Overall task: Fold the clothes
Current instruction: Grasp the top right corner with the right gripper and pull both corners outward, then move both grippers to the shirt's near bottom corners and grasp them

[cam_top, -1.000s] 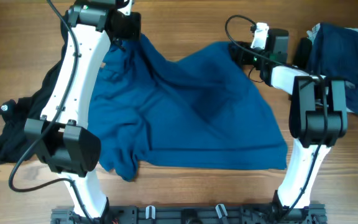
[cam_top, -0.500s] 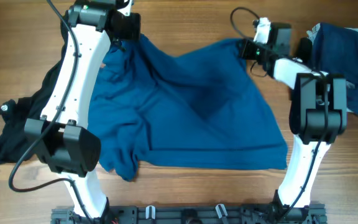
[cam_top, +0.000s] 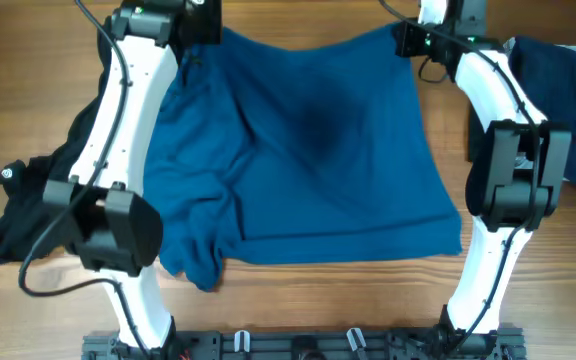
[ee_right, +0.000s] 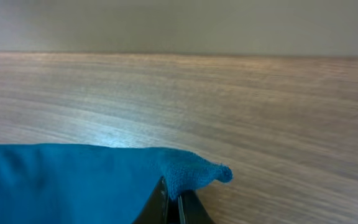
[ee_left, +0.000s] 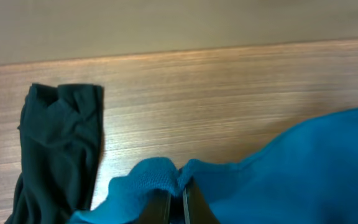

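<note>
**Right arm carries the shirt's far corner up; top edge now spans both pincers**

Compared with a second ago, the right gripper (ee_right: 172, 202) has closed on the far right corner of the blue T-shirt (cam_top: 308, 150) and moved up and away. That corner has gone with it. The shirt's far edge, which sagged in a slack diagonal before, now runs nearly straight between the two arms. The left gripper (ee_left: 178, 200) has not shifted from the shirt's far left corner, and the near hem lies where it did.

Both pincers are clamped on the blue T-shirt. Each wrist view shows the fingers pressed together with a nub of blue fabric pinched between them.

The count is two arms, two pincers and one blue T-shirt spread over the middle of the table (cam_top: 28, 60). One black garment (cam_top: 28, 210) is heaped just left of the shirt, with a small white logo (cam_top: 6, 173) showing. One navy piece (cam_top: 558, 90) lies to the shirt's right. The left wrist view also shows one dark cloth (ee_left: 58, 149) on the wood left of the pinched corner.

The left arm crosses the shirt's left side and part of the black heap. The right arm stands along the shirt's right edge and hides part of the navy piece.
</note>
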Controlling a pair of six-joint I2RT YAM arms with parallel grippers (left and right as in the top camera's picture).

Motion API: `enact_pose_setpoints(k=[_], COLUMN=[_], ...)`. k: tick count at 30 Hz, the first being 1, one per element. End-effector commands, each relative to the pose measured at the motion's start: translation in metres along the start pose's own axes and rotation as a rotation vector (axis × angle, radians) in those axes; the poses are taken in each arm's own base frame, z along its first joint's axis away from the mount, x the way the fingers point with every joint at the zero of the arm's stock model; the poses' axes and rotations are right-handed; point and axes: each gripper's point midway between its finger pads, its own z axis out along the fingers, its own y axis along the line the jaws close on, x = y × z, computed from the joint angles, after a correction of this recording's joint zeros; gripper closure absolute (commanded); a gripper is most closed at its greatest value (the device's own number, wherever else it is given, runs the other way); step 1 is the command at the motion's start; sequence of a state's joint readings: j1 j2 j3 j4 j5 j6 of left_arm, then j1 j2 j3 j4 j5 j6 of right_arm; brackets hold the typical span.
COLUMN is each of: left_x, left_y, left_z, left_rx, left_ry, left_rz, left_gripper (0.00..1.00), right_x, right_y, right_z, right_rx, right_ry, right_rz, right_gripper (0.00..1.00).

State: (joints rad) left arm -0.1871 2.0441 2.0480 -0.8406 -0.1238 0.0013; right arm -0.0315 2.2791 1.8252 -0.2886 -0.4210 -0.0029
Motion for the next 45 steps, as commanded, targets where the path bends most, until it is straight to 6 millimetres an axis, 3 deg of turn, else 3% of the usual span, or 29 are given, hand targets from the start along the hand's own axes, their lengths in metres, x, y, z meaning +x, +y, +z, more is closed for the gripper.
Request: enact_pose_setpoints(k=[1,4,11,15,19,22,23,24,25,27,29,32,35,37,41,45], left_x=[0.010,0.009,-0.024,-0.030,-0.035,-0.041,-0.044,-0.048,-0.049,-0.044,-0.032,-0.004,0.026,0.045,0.094,0.129], left_y=[0.026,0.029,0.025,0.023,0.022,0.022,0.024,0.029,0.041,0.053,0.059,0.058,0.041,0.029,0.026,0.034], left_z=[0.037,0.058,0.101,0.121,0.133,0.133,0.132,0.131,0.130,0.126,0.118,0.089,0.050,0.027,-0.025,-0.067], left_rx=[-0.056,-0.061,-0.052,-0.050,-0.047,-0.047,-0.056,-0.078,-0.132,-0.183,-0.195,-0.181,-0.107,-0.054,-0.097,-0.201], left_ry=[0.036,0.019,-0.162,-0.215,-0.255,-0.285,-0.300,-0.314,-0.319,-0.294,-0.226,-0.065,0.095,0.185,0.396,0.539], left_rz=[-0.039,-0.048,-0.069,-0.075,-0.079,-0.082,-0.078,-0.066,-0.075,-0.082,-0.076,-0.051,-0.020,-0.039,-0.247,-0.428], left_gripper=[0.96,0.96,0.96,0.93,0.77,0.44,0.21,0.00,0.00,0.00,0.00,0.00,0.00,0.00,0.00,0.00], right_x=[-0.033,-0.027,-0.024,-0.022,-0.017,-0.011,-0.008,-0.008,-0.007,-0.008,-0.007,-0.004,-0.003,0.002,0.024,0.048], right_y=[-0.019,-0.037,-0.074,-0.087,-0.097,-0.105,-0.108,-0.109,-0.110,-0.109,-0.102,-0.069,-0.025,-0.007,0.007,0.014], right_z=[-0.024,-0.029,-0.044,-0.048,-0.049,-0.045,-0.043,-0.042,-0.042,-0.045,-0.052,-0.076,-0.107,-0.127,-0.185,-0.247], right_rx=[0.077,0.129,0.202,0.254,0.308,0.341,0.354,0.356,0.355,0.356,0.336,0.235,0.088,0.053,0.179,0.367], right_ry=[-0.062,-0.045,-0.044,-0.037,-0.024,-0.012,-0.008,-0.008,-0.006,-0.006,0.015,0.075,0.128,0.173,0.285,0.360], right_rz=[-0.028,-0.005,0.037,0.020,0.023,0.028,0.029,0.029,0.036,0.058,0.072,0.145,0.230,0.257,0.386,0.521], right_gripper=[0.96,0.96,0.96,0.96,0.96,0.96,0.73,0.20,0.00,0.00,0.00,0.00,0.00,0.00,0.01,0.00])
